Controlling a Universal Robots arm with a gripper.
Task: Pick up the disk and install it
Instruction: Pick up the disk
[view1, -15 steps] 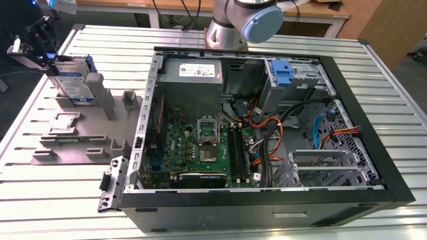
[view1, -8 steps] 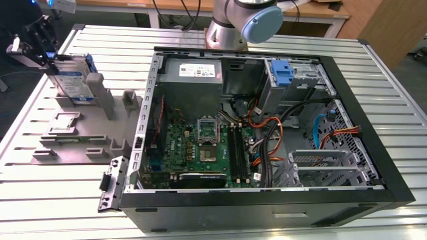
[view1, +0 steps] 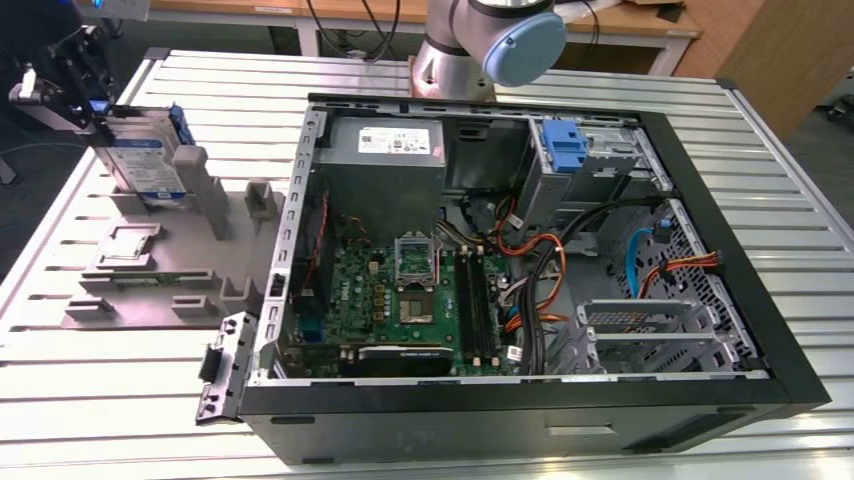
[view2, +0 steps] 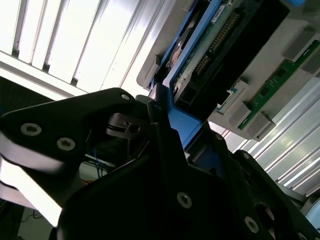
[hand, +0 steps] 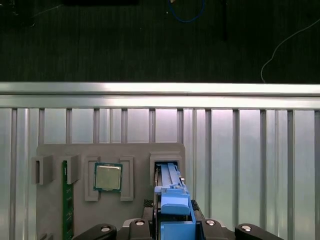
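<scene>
We are looking at the arm (view1: 470, 40) standing at the far side of the open computer case (view1: 534, 270) and reaching well out past the case's side wall, toward the exterior view's left. Its hand (view1: 96, 118) is hanging off that side of the case, pointing down over the grey fixture (view1: 200, 215) that is lying on the slatted counter (view1: 107, 400) just beside the case. The hand is pinching the disk (view1: 140, 160), closing on the blue-railed upper edge, as we are seeing in both wrist views (view2: 172, 125) (hand: 172, 227). The disk is standing upright on its edge, with its labelled face turned toward the exterior camera and its lower end at the fixture's slot nearest the counter's far edge; we cannot tell whether it is resting in the slot or hanging just above it. In the first wrist view a processor chip (hand: 108, 177) is sitting in the neighbouring pocket of the fixture, and a green strip (hand: 65, 200) is lying in the pocket beyond it, both apart from the disk.
</scene>
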